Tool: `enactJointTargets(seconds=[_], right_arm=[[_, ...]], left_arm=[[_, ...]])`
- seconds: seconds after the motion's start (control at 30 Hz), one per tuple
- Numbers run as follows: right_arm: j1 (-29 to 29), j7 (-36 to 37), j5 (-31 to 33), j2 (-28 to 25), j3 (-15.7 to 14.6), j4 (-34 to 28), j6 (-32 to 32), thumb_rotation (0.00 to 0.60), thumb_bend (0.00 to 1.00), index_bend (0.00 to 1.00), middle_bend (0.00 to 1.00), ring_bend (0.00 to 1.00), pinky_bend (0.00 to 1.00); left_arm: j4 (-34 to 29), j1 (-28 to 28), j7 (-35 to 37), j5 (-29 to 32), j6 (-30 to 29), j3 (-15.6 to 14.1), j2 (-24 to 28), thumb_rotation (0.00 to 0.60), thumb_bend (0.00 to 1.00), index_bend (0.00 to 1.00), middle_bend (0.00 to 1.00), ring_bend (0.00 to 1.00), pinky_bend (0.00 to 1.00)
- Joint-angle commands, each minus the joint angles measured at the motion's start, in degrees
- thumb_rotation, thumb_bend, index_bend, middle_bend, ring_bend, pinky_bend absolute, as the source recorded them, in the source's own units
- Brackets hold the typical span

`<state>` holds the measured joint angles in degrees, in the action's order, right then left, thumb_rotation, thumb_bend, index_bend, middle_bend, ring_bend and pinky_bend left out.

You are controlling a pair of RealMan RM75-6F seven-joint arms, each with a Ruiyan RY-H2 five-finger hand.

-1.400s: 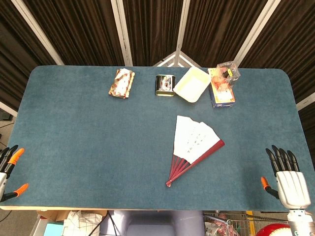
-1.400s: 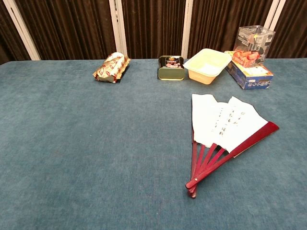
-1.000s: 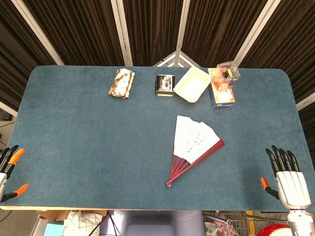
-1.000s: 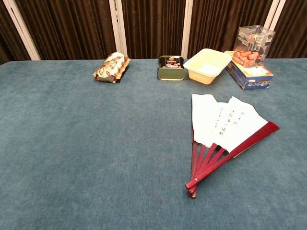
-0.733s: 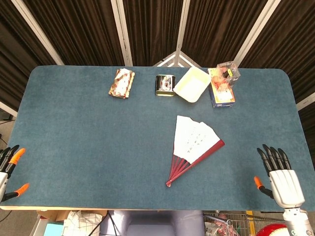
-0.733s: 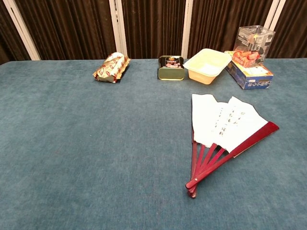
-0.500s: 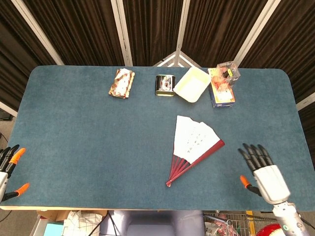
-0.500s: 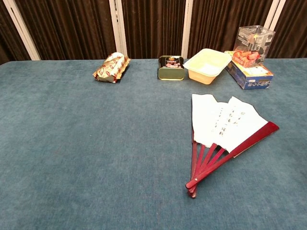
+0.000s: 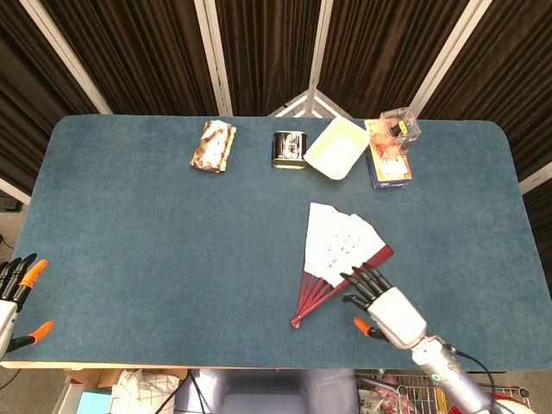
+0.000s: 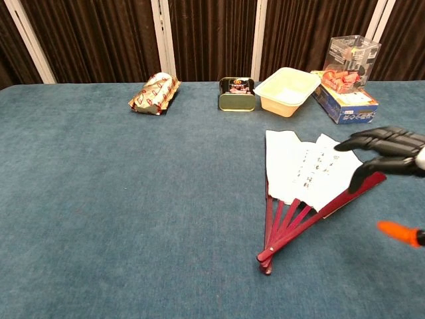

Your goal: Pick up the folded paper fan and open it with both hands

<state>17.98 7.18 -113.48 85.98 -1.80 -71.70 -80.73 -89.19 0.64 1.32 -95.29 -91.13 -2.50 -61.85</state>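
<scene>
paper fan (image 9: pixel 341 255) lay partly spread on the blue table (image 9: pixel 155 233), right of centre. right hand (image 9: pixel 386 310) hovered by its red ribs, fingers apart, empty. left hand (image 9: pixel 15 297) waited at the table's near left corner, fingers apart, empty. likely light and flimsy, its paper tearing easily; the stiff red outer ribs near the pivot looked safest to grasp.

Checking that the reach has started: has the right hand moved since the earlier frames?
Yes. The right hand has moved left from the table's right edge to the paper fan, fingers spread, not gripping.
</scene>
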Motion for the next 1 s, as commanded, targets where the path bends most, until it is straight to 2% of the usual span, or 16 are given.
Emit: enactJointTargets(seconds=[0.03, 0.27, 0.6, 1.0], right_arm=[[1.3, -0.2, 0.7, 4.5, -0.2, 3.7, 2.0, 0.600, 0.36, 0.42, 0.14, 0.01, 0.00], [2.7, 0.1, 3.6, 10.1, 1.4, 8.5, 3.0, 0.600, 0.36, 0.43, 0.15, 0.01, 0.00], [4.1, 0.7, 7.0, 15.1, 2.5, 14.3, 3.8, 0.600, 0.36, 0.43, 0.15, 0.01, 0.00], [4.6, 2.0, 8.5, 17.9, 1.3, 19.4, 3.5, 0.600, 0.36, 0.43, 0.15, 0.01, 0.00]], left_arm=[[-0.1, 0.0, 0.1, 0.1, 0.1, 0.0, 0.0, 0.600, 0.05, 0.00, 0.00, 0.00, 0.00], [-0.4, 0.2, 0.3, 0.6, 0.7, 0.0, 0.2, 0.600, 0.05, 0.00, 0.00, 0.00, 0.00], [-0.8, 0.4, 0.1, 1.1, 1.4, 0.1, 0.3, 0.600, 0.05, 0.00, 0.00, 0.00, 0.00], [-1.1, 0.5, -0.1, 1.7, 1.7, 0.3, 0.4, 0.600, 0.05, 0.00, 0.00, 0.00, 0.00]])
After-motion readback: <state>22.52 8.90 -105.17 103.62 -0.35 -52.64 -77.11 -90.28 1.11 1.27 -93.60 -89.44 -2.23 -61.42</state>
